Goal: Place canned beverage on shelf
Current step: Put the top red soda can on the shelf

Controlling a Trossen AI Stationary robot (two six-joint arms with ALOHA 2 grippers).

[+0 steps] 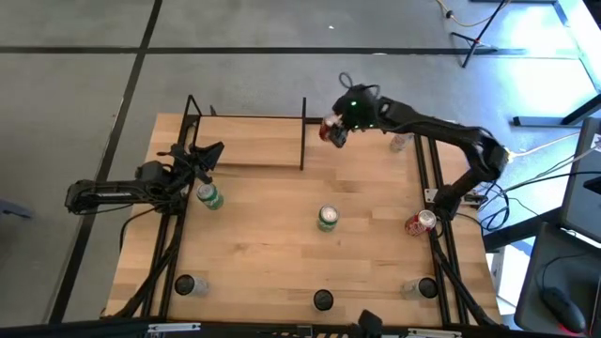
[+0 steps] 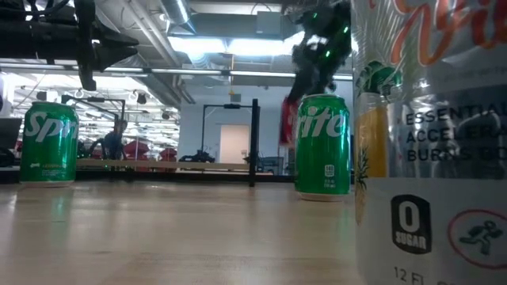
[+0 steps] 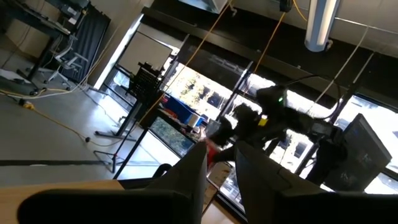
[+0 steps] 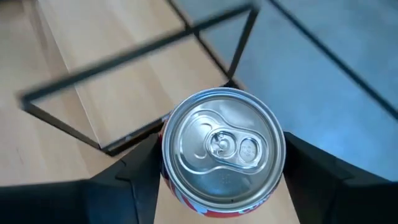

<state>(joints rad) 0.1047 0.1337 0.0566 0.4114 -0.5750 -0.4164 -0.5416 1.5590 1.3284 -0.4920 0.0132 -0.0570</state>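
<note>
My right gripper (image 1: 334, 131) is shut on a red can (image 1: 328, 128) held in the air just off the right end of the shelf (image 1: 249, 143). The shelf is a light-wood board with thin black rods, at the table's far side. In the right wrist view the can's silver top (image 4: 222, 149) faces the camera, with the shelf's board and black rail (image 4: 93, 68) below and beyond it. In the low view the red can (image 2: 285, 119) hangs above the table, behind a green can (image 2: 322, 146). My left gripper (image 1: 212, 156) hovers at the shelf's left end, open by a narrow gap and empty. My right gripper pinches the red can's side wall (image 4: 166, 163) between its two fingers (image 4: 134, 180), one on each opposite side, below the top rim. The fingers come from above, slanting down. The can is tilted, top toward my right arm, lifted clear of the table.
A green can (image 1: 208, 197) stands under my left arm, and another green can (image 1: 327, 218) stands at mid-table. A red can (image 1: 420, 222) stands at the right edge, and one more can (image 1: 402, 141) is at the far right. Several cans (image 1: 322, 300) stand along the near edge.
</note>
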